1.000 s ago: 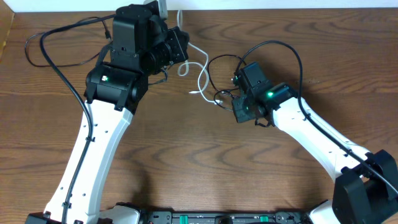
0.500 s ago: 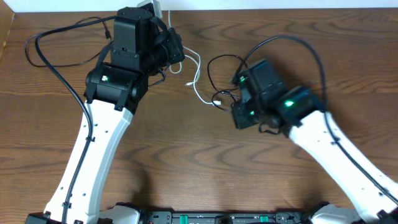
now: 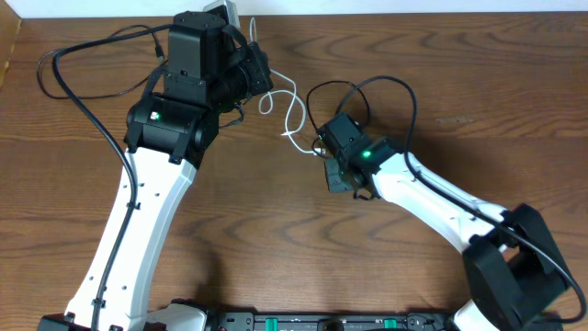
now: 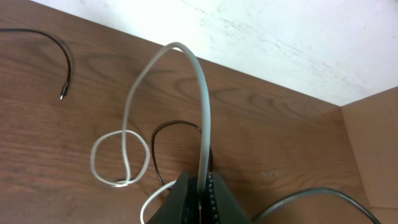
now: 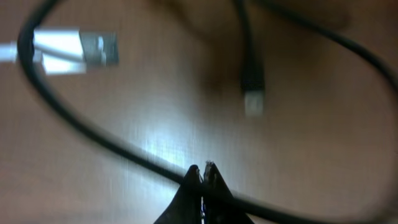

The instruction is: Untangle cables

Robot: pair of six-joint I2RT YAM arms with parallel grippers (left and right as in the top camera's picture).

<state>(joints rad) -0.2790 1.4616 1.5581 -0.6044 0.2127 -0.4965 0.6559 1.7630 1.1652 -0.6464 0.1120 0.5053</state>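
Observation:
My left gripper (image 3: 265, 81) is shut on the white cable (image 3: 296, 115) at the table's back edge. In the left wrist view the jaws (image 4: 202, 190) pinch the white cable (image 4: 127, 124), which arches up and makes a small loop on the wood. A thin black cable (image 4: 175, 124) curves just right of the loop. My right gripper (image 3: 322, 147) sits low at the white cable's far end. Its jaws (image 5: 202, 169) are shut with a black cable (image 5: 81, 121) running across their tips. A white plug (image 5: 78, 48) and a black plug (image 5: 252, 93) lie just ahead. The view is blurred.
A second thin black cord end (image 4: 64, 68) lies apart at the left in the left wrist view. Thicker robot wires (image 3: 409, 97) loop at the back left (image 3: 64, 64) and over the right arm. A white wall (image 4: 280, 37) borders the table's back edge.
The right arm rose and swung out, then came back down and moved left to the white cable's end. The left arm stayed put; the white cable shifted slightly.

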